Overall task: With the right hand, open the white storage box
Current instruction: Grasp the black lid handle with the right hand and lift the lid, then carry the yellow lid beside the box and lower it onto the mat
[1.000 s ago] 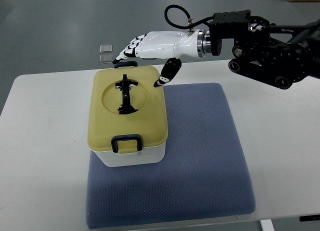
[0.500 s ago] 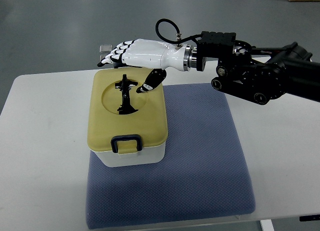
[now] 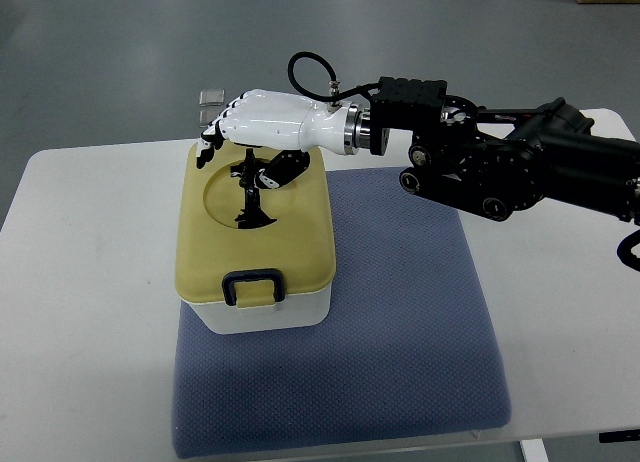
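A white storage box (image 3: 262, 318) with a yellow lid (image 3: 290, 242) stands on a blue-grey mat (image 3: 400, 332). The lid is shut, with a black front latch (image 3: 252, 283) and a black folding handle (image 3: 247, 190) lying in a round recess on top. My right hand (image 3: 240, 154), white with black fingertips, reaches in from the right and hovers over the lid's far edge. Its fingers (image 3: 212, 142) are close together and curve down over the far left of the recess; the thumb (image 3: 282, 170) points at the handle. It holds nothing. The left arm is out of view.
The mat lies on a white table (image 3: 80, 282). The black right forearm (image 3: 500, 162) stretches above the mat's far edge. A small clear object (image 3: 210, 104) sits on the floor beyond the table's far edge.
My right hand has moved a little left, over the lid's far edge. The thumb now hangs over the handle. The box has not moved.
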